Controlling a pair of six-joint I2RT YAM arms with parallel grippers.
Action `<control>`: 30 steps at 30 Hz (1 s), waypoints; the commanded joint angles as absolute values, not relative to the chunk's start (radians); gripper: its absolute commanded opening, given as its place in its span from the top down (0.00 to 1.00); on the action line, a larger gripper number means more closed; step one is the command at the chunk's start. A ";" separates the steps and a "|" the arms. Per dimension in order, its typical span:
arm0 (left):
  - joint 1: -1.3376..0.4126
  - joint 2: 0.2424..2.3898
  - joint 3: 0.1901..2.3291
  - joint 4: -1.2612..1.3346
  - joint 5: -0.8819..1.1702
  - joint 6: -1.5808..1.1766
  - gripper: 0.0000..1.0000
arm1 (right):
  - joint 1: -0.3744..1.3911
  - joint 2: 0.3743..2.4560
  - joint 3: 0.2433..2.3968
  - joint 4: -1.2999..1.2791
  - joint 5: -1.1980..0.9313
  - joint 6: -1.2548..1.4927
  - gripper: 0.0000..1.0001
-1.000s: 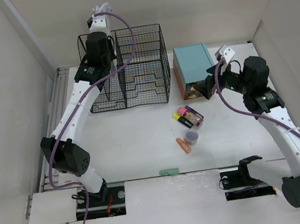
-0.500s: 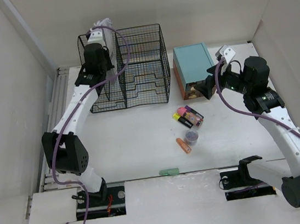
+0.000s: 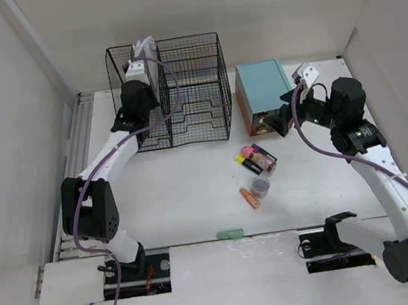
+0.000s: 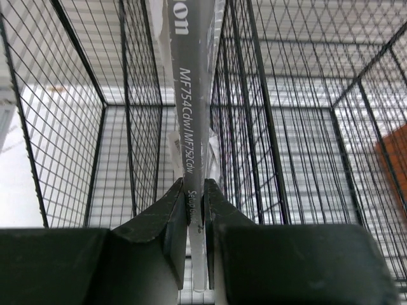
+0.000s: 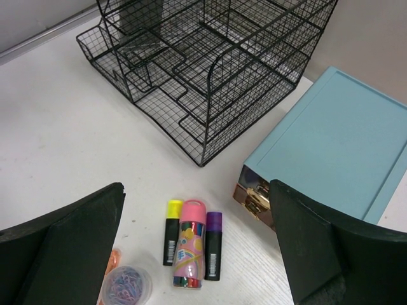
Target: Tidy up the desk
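The white desk (image 3: 186, 185) holds a black wire rack (image 3: 181, 95) at the back. My left gripper (image 3: 143, 64) reaches into the rack's left side and is shut on a thin grey setup-guide booklet (image 4: 191, 76), held edge-on between the wires; the jaws (image 4: 194, 190) pinch its lower edge. My right gripper (image 3: 278, 118) is open and empty, hovering by the front of the teal-topped drawer box (image 3: 262, 88). In the right wrist view the open gripper (image 5: 196, 190) frames a yellow highlighter (image 5: 172, 232), a pink pen tube (image 5: 189, 244) and a purple highlighter (image 5: 213, 244).
A clear tub of paper clips (image 3: 259, 185) and an orange marker (image 3: 249, 198) lie in front of the highlighters. A green eraser (image 3: 230, 233) sits at the desk's near edge. White walls close in on the left, back and right. The rack (image 5: 210, 63) has stepped tiers.
My left gripper has come down and toward me, lowering the booklet deeper into the rack's left side. The right arm has not moved.
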State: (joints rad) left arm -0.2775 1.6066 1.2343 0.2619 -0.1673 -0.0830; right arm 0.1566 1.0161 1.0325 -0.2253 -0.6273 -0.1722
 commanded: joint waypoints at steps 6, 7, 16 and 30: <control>-0.293 1.488 1.186 0.663 -0.256 -0.043 1.00 | 0.150 1.017 1.028 -0.181 -0.667 -0.192 0.00; -0.293 1.488 1.186 0.663 -0.256 -0.043 1.00 | 0.150 1.017 1.028 -0.181 -0.667 -0.192 0.00; -0.322 1.513 1.074 0.873 -0.305 -0.014 1.00 | 0.150 1.026 1.028 -0.181 -0.686 -0.201 0.00; -0.342 1.615 1.006 1.075 -0.423 0.025 1.00 | 0.150 1.035 1.019 -0.181 -0.704 -0.210 0.00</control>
